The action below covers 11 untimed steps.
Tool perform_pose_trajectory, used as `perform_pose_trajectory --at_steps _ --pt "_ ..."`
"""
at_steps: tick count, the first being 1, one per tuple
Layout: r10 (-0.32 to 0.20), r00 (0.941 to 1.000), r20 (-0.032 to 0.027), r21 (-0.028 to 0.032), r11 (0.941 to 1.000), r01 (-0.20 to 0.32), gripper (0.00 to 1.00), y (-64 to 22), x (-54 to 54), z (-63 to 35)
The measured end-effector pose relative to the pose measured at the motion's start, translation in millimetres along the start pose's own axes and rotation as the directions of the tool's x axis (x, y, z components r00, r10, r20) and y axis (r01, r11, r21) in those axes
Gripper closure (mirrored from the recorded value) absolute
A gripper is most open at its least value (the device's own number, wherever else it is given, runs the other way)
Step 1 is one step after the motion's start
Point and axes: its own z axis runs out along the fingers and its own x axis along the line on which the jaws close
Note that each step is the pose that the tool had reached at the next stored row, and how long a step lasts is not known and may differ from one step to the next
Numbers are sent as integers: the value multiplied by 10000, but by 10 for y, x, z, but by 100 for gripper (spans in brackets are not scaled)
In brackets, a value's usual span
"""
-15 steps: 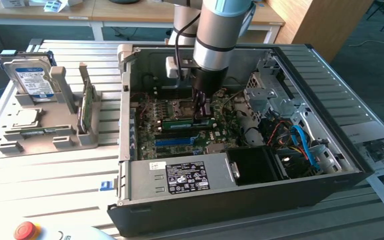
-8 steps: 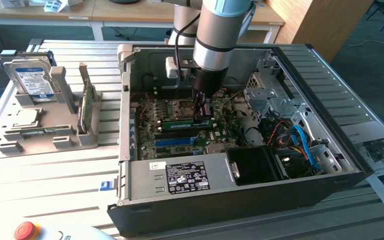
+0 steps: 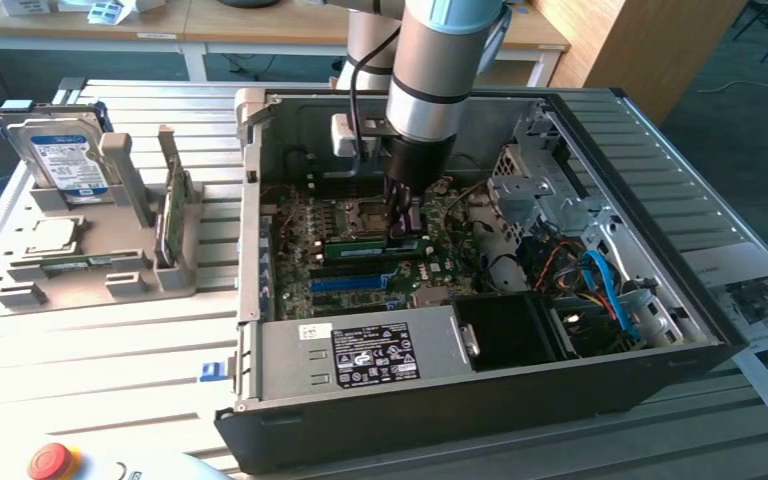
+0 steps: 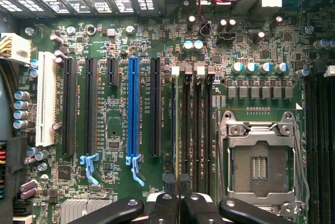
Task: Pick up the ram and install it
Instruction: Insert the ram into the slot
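emergency stop (image 3: 51,461): red button at the counter's near edge, toward the exterior view's left corner
computer case (image 3: 491,410): open black tower lying on its side across the middle of the slatted counter (image 3: 91,350); it reaches almost to the near edge
power supply (image 3: 357,355): grey box with a black label in the near end of the case; a black fan shroud (image 3: 518,330) sits just beside it
motherboard (image 3: 304,270): green board flat on the case floor beyond the power supply; the wrist view shows its blue slot (image 4: 133,109) and empty CPU socket (image 4: 259,164)
ram (image 3: 357,243): narrow green stick standing on edge at the memory slots, between the blue slot and the CPU socket; whether it is fully seated I cannot tell
hand (image 3: 407,230): directly over the ram; black fingers (image 4: 168,203) nearly together, clamped on the stick's upper edge
arm (image 3: 438,60): grey, coming straight down into the case from above
holder (image 3: 91,275): grey rack near the counter's edge at the exterior view's left, well apart from the case; a hard drive (image 3: 61,155) stands upright at its far end; a wider green card (image 3: 171,195) stands on edge beside it
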Motion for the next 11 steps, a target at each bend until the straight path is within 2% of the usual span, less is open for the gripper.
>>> perform_pose_trajectory --at_steps 1,2,4,5,11 --pt "0 10000 1 -1 10000 0 87 0 0 0" --pt "0 10000 -1 0 10000 0 82 0 0 0" --pt "0 10000 1 0 10000 0 82 0 0 0" --pt "0 10000 0 1 10000 0 75 0 0 0" --pt "0 10000 1 0 10000 0 75 0 0 0"
